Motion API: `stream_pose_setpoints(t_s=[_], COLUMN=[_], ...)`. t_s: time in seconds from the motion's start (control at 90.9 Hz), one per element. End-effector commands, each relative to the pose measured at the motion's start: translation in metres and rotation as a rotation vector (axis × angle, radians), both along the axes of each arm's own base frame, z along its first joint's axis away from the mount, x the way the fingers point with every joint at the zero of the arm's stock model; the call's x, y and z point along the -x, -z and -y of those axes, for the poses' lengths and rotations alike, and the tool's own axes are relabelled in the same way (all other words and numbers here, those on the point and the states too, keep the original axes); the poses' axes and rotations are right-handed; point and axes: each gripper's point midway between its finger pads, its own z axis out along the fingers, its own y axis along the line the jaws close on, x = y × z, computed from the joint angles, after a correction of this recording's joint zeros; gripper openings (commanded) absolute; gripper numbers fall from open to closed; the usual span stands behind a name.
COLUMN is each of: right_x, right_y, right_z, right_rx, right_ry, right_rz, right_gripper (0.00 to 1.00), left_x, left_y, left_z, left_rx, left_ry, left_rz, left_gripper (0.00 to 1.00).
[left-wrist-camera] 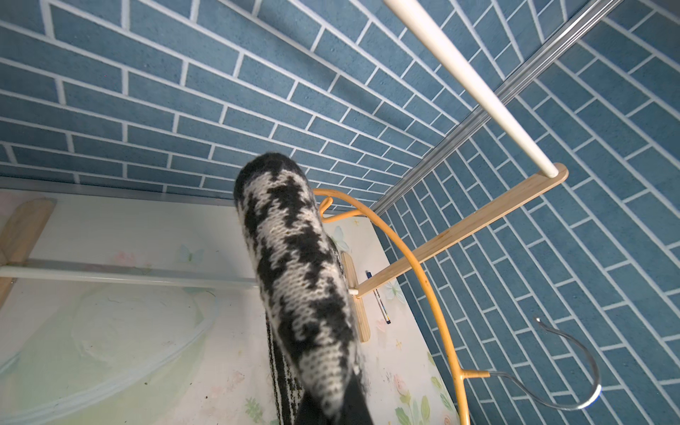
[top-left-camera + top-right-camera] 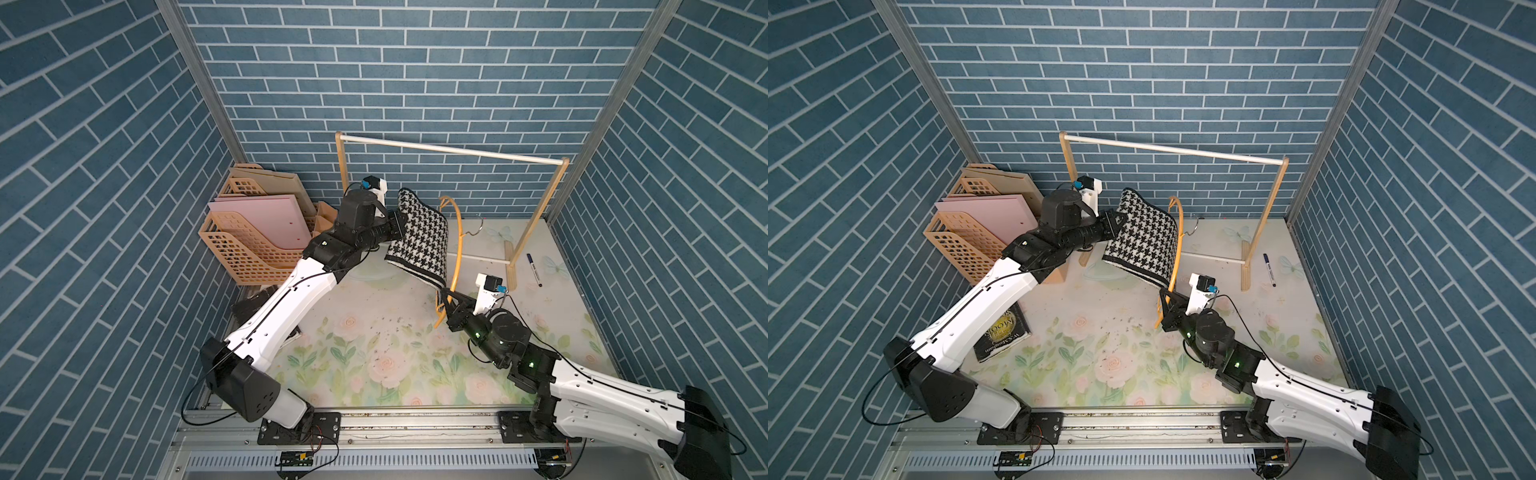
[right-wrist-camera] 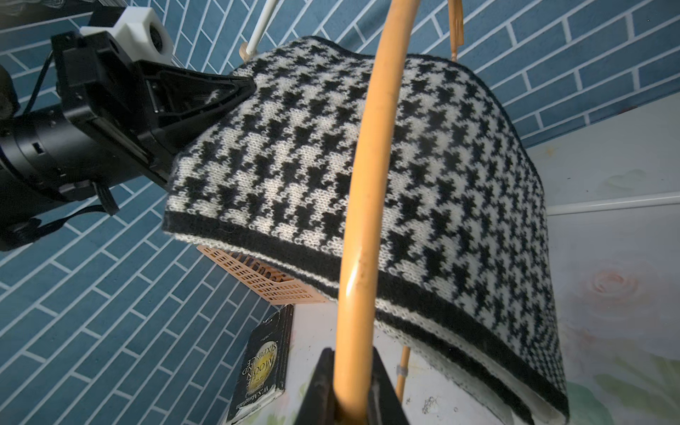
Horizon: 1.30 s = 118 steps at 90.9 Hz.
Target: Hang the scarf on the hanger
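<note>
Table: The table (image 2: pixel 365 307) has a mat with pink roses and green leaves on it. A pen (image 2: pixel 534 270) and a dark book (image 2: pixel 1003 336) lie on it.
Room: Blue brick walls (image 2: pixel 415 83) stand on three sides. A wooden rack (image 2: pixel 453 150) with white rods stands at the back.
Trays: Tan file trays (image 2: pixel 232 253) stand in the back corner on the left. A pink board (image 2: pixel 262 216) sits in them.
Left hand: The left hand (image 2: pixel 398 222) reaches out high over the table. It pinches one edge of the scarf tight.
Scarf: The scarf (image 2: pixel 419 237) is up in the air. It droops down from the left hand, right beside the hanger. I cannot tell if they touch.
Right hand: The right hand (image 2: pixel 445 296) points toward the back. It squeezes one end of the hanger.
Hanger: The hanger (image 3: pixel 369 176) stands on its end. Its metal hook (image 1: pixel 574 368) sticks out to the side.
</note>
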Motion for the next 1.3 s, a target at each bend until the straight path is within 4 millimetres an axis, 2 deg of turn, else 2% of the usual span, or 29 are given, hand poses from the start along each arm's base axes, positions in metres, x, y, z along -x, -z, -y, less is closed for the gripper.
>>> stream_pose_setpoints(t_s=[0.0, 0.176, 0.55, 1.089, 1.287], right_x=[0.001, 0.006, 0.008, 0.014, 0.011], right_y=[-0.032, -0.038, -0.042, -0.067, -0.075], right_z=[0.006, 0.012, 0.022, 0.023, 0.022], right_rx=[-0.121, -0.170, -0.187, -0.077, -0.043], right_ry=[0.000, -0.009, 0.001, -0.040, -0.032], right_rz=[0.019, 0.015, 0.025, 0.033, 0.048], right_gripper=[0.00, 0.00, 0.00, 0.00, 0.00], left_x=[0.003, 0.001, 0.000, -0.020, -0.019], left_y=[-0.013, -0.001, 0.034, 0.124, 0.146], left_z=[-0.016, -0.027, -0.035, -0.025, -0.015], left_rx=[-0.011, -0.043, -0.075, -0.140, -0.101], left_ry=[-0.054, -0.108, -0.148, -0.146, -0.119], left_rz=[0.056, 0.051, 0.020, -0.079, -0.112], left_gripper=[0.00, 0.00, 0.00, 0.00, 0.00])
